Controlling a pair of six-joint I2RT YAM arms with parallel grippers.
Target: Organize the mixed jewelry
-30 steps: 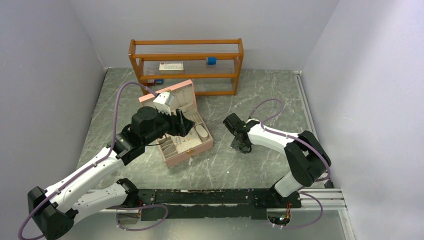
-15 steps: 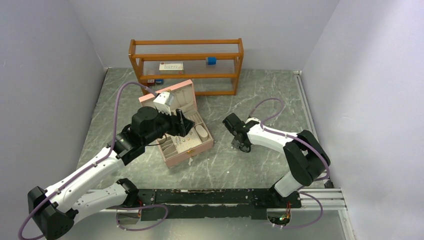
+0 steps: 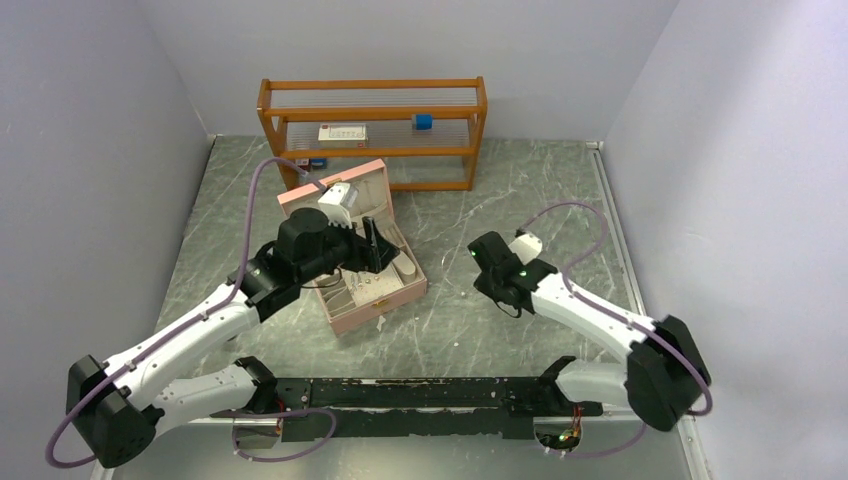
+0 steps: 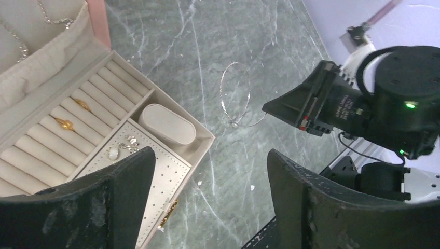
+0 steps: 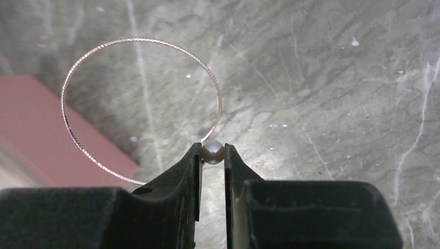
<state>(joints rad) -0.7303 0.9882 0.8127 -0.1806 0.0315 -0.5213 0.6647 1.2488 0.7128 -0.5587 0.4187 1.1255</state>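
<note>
Right gripper point(image 5: 211, 155) is pinching a small pearl point(image 5: 212, 152) between its nearly closed fingertips. The bead is sitting at the end of a thin, textured silver bangle point(image 5: 140, 39), which is looping away over the grey marble table point(image 5: 337, 104). The hoop is glinting to the right of the pink box point(image 4: 205, 136), apart from it. Above the open box, the left gripper point(image 4: 210, 153) is hovering with its fingers spread wide, gripping nothing. Inside, two gold rings point(image 4: 65, 123) are sitting in the cream ring rolls, tiny studs point(image 4: 129, 140) are lying on the pad beside a white pod point(image 4: 166, 124), and a fine chain point(image 4: 52, 21) is lying against the lid.
</note>
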